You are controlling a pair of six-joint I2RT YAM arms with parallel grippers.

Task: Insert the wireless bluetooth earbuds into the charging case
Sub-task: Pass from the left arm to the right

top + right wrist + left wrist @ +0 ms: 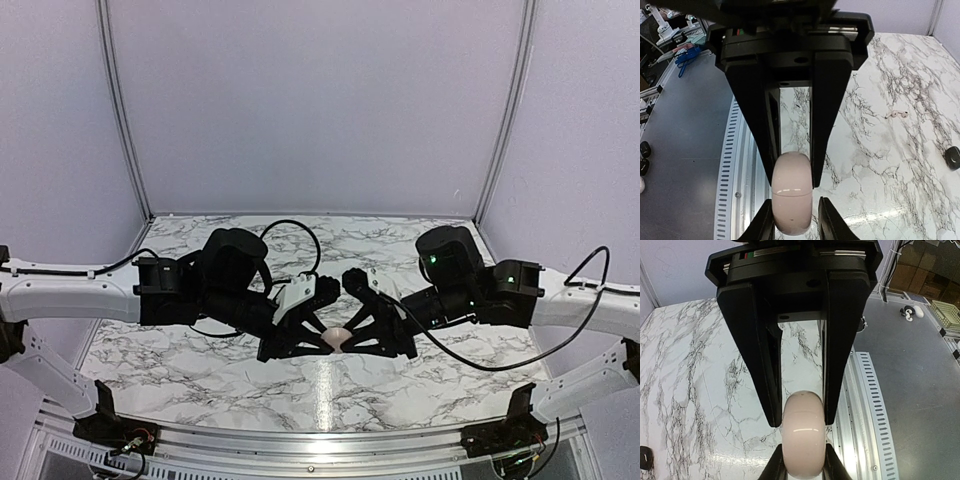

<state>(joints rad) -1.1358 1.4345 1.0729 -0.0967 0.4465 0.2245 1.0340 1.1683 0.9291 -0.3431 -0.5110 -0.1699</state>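
The charging case point(337, 338) sits in the middle of the scene, toward the near side of the marble counter point(200, 370), caught between the two arms where they meet tip to tip. The left end effector point(803, 421) reaches in from the left and pinches the case, one black finger flat against each of its sides. The right end effector point(793, 184) comes in from the right and is still closing on the same case, so only the left one holds it for now.

The case is pale pinkish-white and rounded. A thin seam runs across its body, and the lid looks closed. Neither well can be seen. The case is held well above the counter.

From the left wrist, the case lies over the near edge of the marble, beside the slotted metal rail point(865, 405).

On the far side of the case, well apart from it, a small black rounded piece point(952, 156) lies on the marble. It is too small to say whether it is an earbud. Farther off lies a tiny pale item point(896, 114).
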